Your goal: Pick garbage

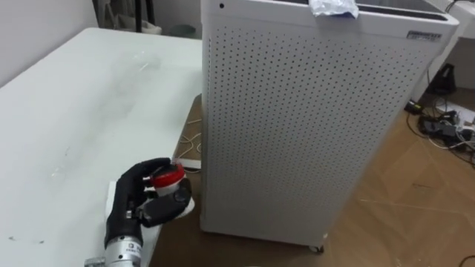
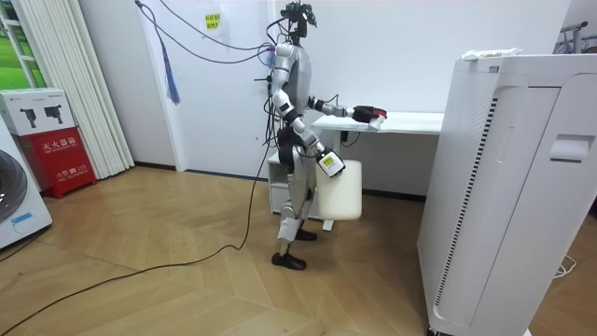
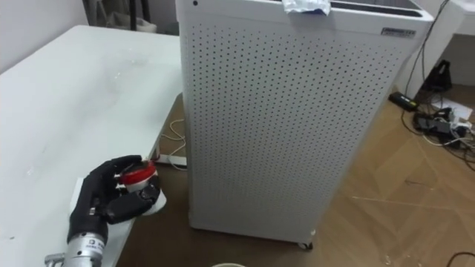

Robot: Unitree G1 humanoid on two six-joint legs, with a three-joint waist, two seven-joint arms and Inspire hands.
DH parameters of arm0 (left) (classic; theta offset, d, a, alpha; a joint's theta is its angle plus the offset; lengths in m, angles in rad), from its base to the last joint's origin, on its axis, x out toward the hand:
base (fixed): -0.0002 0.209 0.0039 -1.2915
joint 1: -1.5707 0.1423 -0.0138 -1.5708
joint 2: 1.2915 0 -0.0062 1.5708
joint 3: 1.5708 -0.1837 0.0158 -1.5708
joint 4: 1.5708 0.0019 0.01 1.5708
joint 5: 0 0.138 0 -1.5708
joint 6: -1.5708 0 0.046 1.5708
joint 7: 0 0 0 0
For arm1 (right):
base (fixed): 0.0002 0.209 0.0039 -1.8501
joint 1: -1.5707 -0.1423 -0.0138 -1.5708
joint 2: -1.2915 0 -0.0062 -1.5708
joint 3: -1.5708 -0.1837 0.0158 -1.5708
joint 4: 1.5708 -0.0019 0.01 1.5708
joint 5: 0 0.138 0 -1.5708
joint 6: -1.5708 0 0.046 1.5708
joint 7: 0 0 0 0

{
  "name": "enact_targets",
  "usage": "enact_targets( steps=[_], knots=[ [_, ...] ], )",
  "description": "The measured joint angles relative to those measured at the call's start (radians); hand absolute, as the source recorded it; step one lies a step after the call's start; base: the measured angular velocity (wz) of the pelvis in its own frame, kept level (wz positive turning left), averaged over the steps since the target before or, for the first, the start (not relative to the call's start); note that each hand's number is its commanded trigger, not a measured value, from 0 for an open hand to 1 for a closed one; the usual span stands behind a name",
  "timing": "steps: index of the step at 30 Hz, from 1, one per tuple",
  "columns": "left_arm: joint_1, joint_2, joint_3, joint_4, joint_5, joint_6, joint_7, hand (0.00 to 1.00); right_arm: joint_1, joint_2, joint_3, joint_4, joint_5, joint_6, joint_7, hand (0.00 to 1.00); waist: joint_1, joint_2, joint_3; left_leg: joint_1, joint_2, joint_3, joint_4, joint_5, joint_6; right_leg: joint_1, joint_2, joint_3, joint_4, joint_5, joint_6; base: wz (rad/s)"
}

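A small white container with a red lid (image 1: 168, 176) sits in my left hand (image 1: 137, 196), whose dark fingers curl round it at the white table's near right corner (image 1: 74, 111). In the room view the same hand (image 2: 359, 114) reaches out over the table's end with the red-lidded container (image 2: 376, 115). My right hand (image 2: 326, 161) hangs low at my side, holding a white bin (image 2: 341, 193) off the floor. I stand facing the table and a tall white perforated unit (image 1: 297, 126). A crumpled pale wrapper (image 1: 334, 7) lies on top of that unit.
The perforated unit (image 2: 504, 187) stands on small wheels close to the table's right edge, leaving a narrow gap of wooden floor. A white power strip with cords (image 1: 189, 165) lies in that gap. Cables and plugs (image 1: 445, 126) lie on the floor at the far right.
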Motion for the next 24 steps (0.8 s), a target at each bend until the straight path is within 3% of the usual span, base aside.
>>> enact_targets(
  steps=[3, 9, 14, 22, 23, 24],
  knots=[
    [-0.001, -0.001, -0.031, -0.072, -0.011, -0.002, -0.038, 1.00, -0.058, -0.002, 0.000, 0.000, 0.000, 0.000, -0.019, 1.00, 0.000, 0.006, 0.0004, 0.000, -0.001, -0.001, 0.003, -0.002, 0.002, 0.000, -0.003, -0.001, 0.001, 0.000, 0.001, 0.00],
    [0.000, -0.017, -0.080, -0.096, -0.020, 0.001, -0.133, 1.00, -0.143, -0.004, -0.002, -0.003, 0.035, -0.001, -0.036, 1.00, 0.001, 0.023, 0.0024, -0.015, -0.004, -0.013, 0.004, -0.002, 0.003, -0.009, -0.003, -0.016, 0.000, 0.001, 0.002, 0.06],
    [0.003, -0.010, -0.128, -0.098, -0.017, 0.007, -0.186, 1.00, -0.179, -0.004, -0.005, -0.006, 0.040, -0.006, -0.060, 1.00, -0.002, 0.038, -0.0015, -0.030, -0.005, -0.013, 0.004, -0.002, 0.003, -0.024, -0.003, -0.013, 0.002, 0.001, 0.002, 0.00],
    [0.010, -0.008, -0.177, -0.098, -0.020, 0.007, -0.285, 1.00, -0.191, -0.010, -0.011, -0.007, 0.039, -0.008, -0.077, 1.00, -0.006, 0.052, -0.0002, -0.037, -0.006, -0.013, 0.003, -0.002, 0.003, -0.032, -0.004, -0.014, 0.002, 0.001, 0.002, 0.00],
    [0.010, -0.007, -0.180, -0.098, -0.021, 0.007, -0.296, 0.81, -0.194, -0.012, -0.011, -0.007, 0.039, -0.008, -0.077, 1.00, -0.007, 0.057, 0.0003, -0.037, -0.006, -0.013, 0.001, -0.002, 0.003, -0.032, -0.005, -0.014, 0.002, 0.000, 0.003, 0.00],
    [0.010, -0.007, -0.183, -0.098, -0.021, 0.007, -0.309, 0.23, -0.197, -0.016, -0.012, -0.007, 0.040, -0.008, -0.077, 1.00, -0.008, 0.061, 0.0007, -0.036, -0.007, -0.012, -0.001, -0.002, 0.003, -0.033, -0.006, -0.014, 0.002, 0.000, 0.003, 0.00]
  ],
)
